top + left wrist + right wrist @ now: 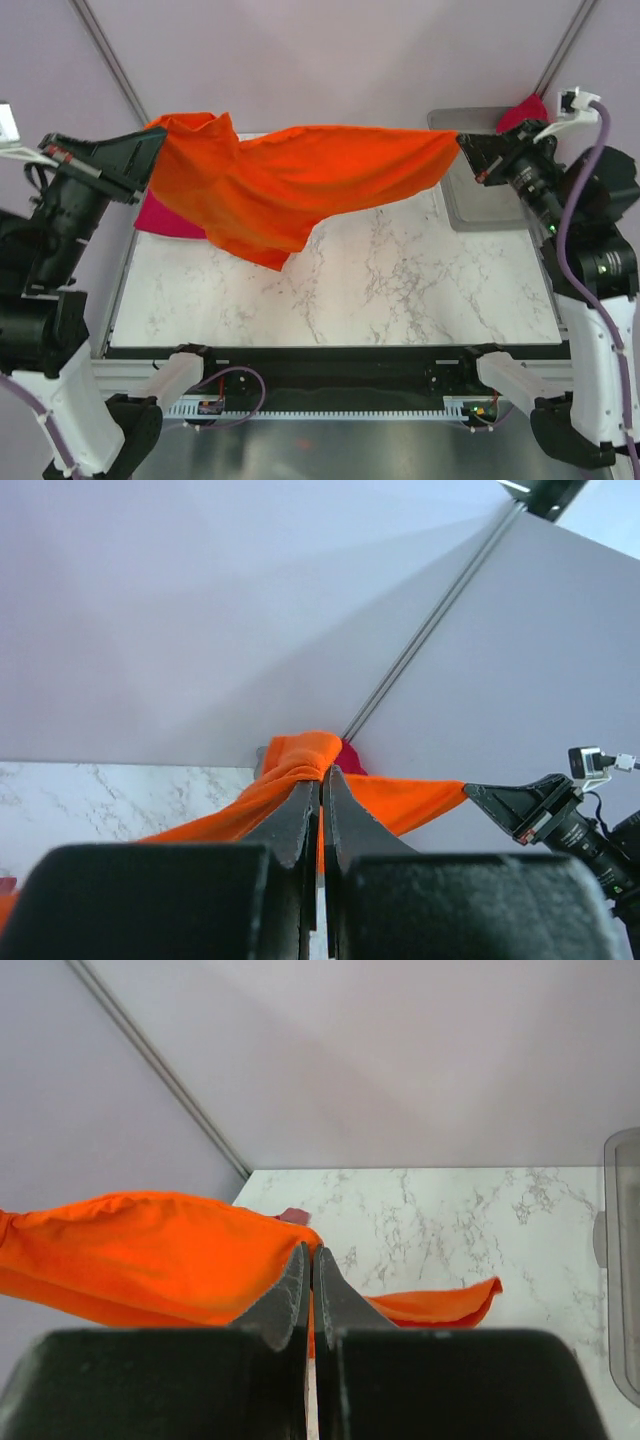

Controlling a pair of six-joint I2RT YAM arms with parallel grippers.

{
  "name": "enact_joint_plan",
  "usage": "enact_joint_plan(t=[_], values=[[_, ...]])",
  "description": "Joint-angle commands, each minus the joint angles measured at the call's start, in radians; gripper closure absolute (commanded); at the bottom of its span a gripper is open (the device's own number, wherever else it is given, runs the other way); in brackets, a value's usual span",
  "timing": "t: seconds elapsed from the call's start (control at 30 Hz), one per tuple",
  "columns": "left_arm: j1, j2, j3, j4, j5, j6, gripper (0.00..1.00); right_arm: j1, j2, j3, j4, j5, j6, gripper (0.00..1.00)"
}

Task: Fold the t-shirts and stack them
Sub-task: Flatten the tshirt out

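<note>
A bright orange t-shirt (300, 175) hangs stretched above the back of the marble table, held at both ends. My left gripper (158, 140) is shut on its left end; in the left wrist view the cloth (300, 765) bunches over the gripper (322, 772). My right gripper (462, 142) is shut on the right end, and the right wrist view shows the orange shirt (140, 1255) running left from the gripper (311, 1252). A crimson-magenta t-shirt (165, 218) lies under the orange one at the table's back left. Another crimson piece (525, 108) shows at the back right.
A grey plastic bin (480, 200) stands at the table's back right, behind my right gripper. The marble tabletop (380, 290) spreads out below the hanging shirt. Purple walls with metal poles (110, 60) close off the back.
</note>
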Motion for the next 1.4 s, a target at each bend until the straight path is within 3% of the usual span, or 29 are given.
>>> enact_joint_plan(t=[0.0, 0.17, 0.3, 0.37, 0.5, 0.63, 0.77, 0.87, 0.9, 0.97, 1.1, 1.17, 1.27, 1.37], values=[[0.004, -0.034, -0.002, -0.019, 0.008, 0.008, 0.98, -0.001, -0.096, -0.014, -0.054, -0.036, -0.02, 1.0], [0.004, 0.015, 0.142, -0.019, 0.016, -0.012, 0.98, -0.001, -0.167, 0.07, -0.137, 0.056, -0.035, 1.0], [0.004, 0.133, 0.222, -0.008, 0.06, -0.048, 0.98, -0.001, -0.119, 0.079, -0.149, 0.143, -0.049, 1.0], [0.004, 0.153, 0.16, 0.013, 0.077, -0.059, 0.98, -0.001, -0.081, 0.031, -0.145, 0.191, -0.049, 1.0], [0.004, 0.174, -0.198, 0.16, 0.082, -0.078, 0.98, -0.001, 0.051, -0.101, -0.053, 0.217, -0.032, 1.0], [0.004, 0.307, -0.266, 0.268, 0.111, -0.093, 0.98, -0.007, 0.212, -0.097, 0.013, 0.217, -0.011, 1.0], [0.004, 0.539, -0.018, 0.283, 0.155, -0.101, 0.98, -0.067, 0.399, 0.164, 0.01, 0.116, 0.02, 1.0], [0.01, 0.672, 0.324, 0.279, 0.178, -0.117, 0.98, -0.128, 0.53, 0.396, -0.006, 0.032, 0.063, 1.0], [0.015, 0.759, 0.504, 0.279, 0.186, -0.148, 0.98, -0.146, 0.591, 0.456, -0.016, 0.007, 0.078, 1.0], [0.04, 0.825, 0.625, 0.308, 0.212, -0.205, 0.98, -0.2, 0.666, 0.6, -0.011, -0.069, 0.103, 1.0], [0.046, 0.767, 0.433, 0.568, 0.234, -0.223, 0.98, -0.248, 0.728, 0.672, 0.05, -0.169, 0.176, 1.0], [0.046, 0.757, 0.402, 0.57, 0.261, -0.196, 0.98, -0.252, 0.725, 0.62, 0.067, -0.198, 0.178, 1.0], [0.043, 0.739, 0.295, 0.599, 0.324, -0.159, 0.98, -0.252, 0.679, 0.43, 0.136, -0.211, 0.178, 1.0], [0.038, 0.672, 0.047, 0.615, 0.369, -0.087, 0.98, -0.252, 0.631, 0.233, 0.226, -0.225, 0.172, 1.0]])
